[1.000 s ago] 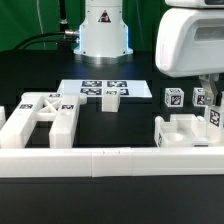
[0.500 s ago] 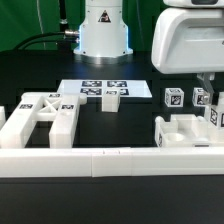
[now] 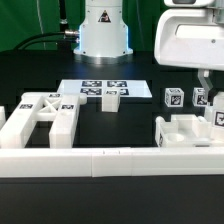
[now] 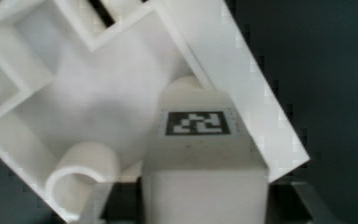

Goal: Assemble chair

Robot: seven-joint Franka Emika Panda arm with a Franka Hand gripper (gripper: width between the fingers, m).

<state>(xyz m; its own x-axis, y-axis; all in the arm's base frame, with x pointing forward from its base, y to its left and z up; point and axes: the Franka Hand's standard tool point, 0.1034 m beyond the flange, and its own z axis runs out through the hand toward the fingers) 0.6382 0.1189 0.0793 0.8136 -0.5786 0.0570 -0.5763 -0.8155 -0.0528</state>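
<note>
Tool (image 3: 213, 90) at three o'clock above the one walled panel (image 3: 185, 130), grip impossible to tell, one cross-braced frame (image 3: 40, 115) at nine o'clock, three small legs (image 3: 112, 98), one rail (image 3: 110, 160)

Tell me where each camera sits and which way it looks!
Exterior view: off the arm, low by the table, looking over the rail at the chair parts, toward the robot's base; the arm shows at its right.
Wrist view: on the wrist, looking closely down at a white part with a tag; I can't make out any fingers.
Shared: probably that white part, which lies under the arm.
</note>
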